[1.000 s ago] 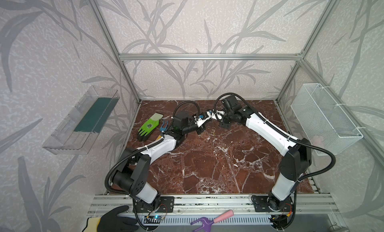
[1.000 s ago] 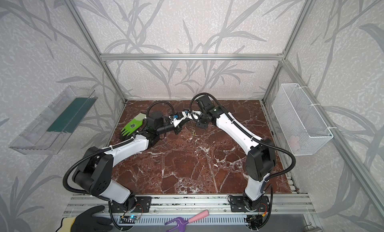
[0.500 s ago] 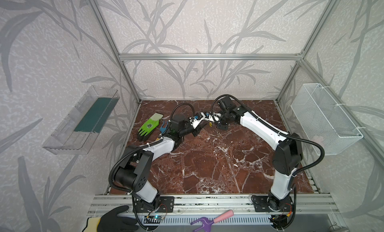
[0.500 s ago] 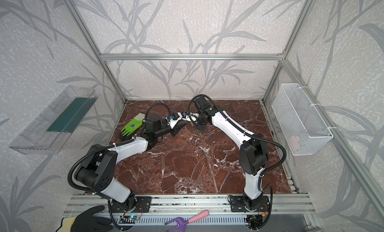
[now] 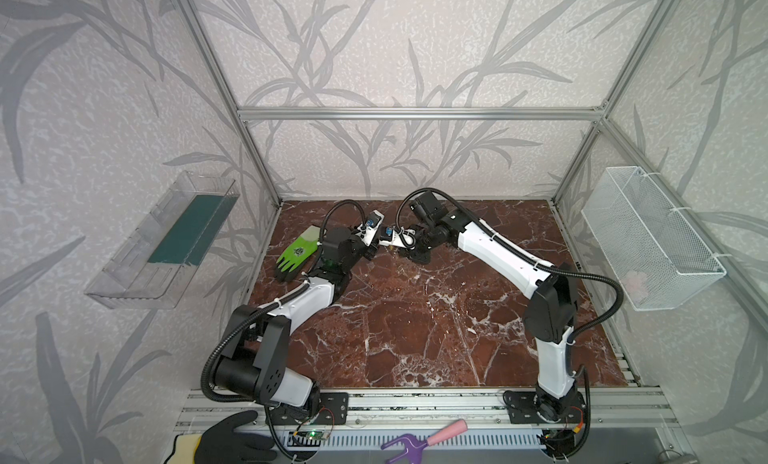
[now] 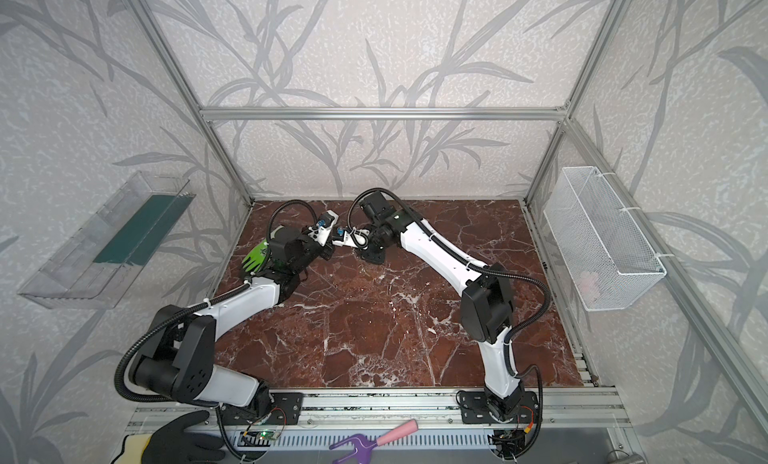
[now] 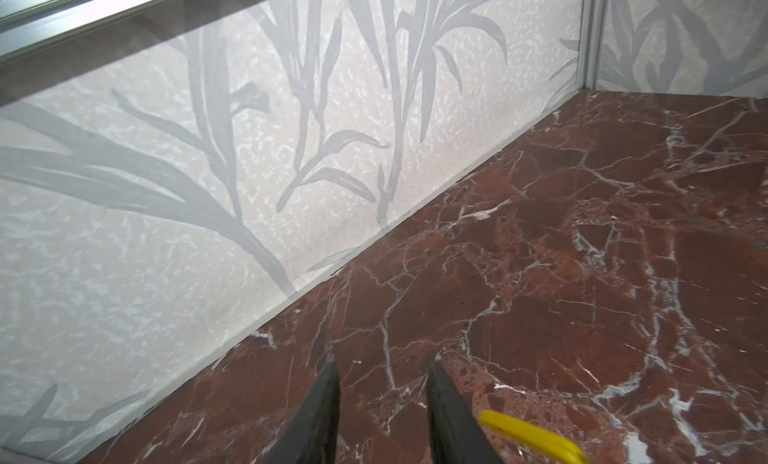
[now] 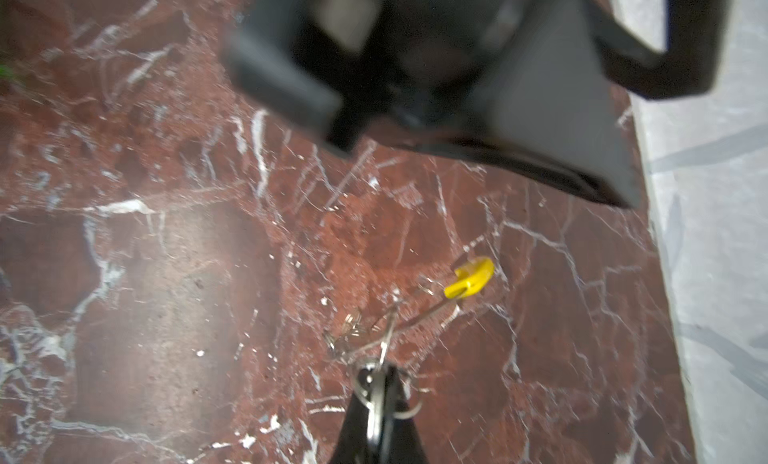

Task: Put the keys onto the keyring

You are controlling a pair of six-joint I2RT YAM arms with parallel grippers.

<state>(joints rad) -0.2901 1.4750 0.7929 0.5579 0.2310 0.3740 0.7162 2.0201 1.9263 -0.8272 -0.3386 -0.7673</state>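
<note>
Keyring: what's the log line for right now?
left gripper open, empty | right gripper shut on key | keyring at right gripper's fingertips

No readable text showing anywhere. Only candidate is the green glove [image 5: 297, 252], lying at the left edge of the marble surface [image 5: 415, 316] near its far corner. It's carrying a small dark printed emblem [image 5: 298, 250] on its back in both top views, but that's coming out too small to make out any letters or brand.
</note>
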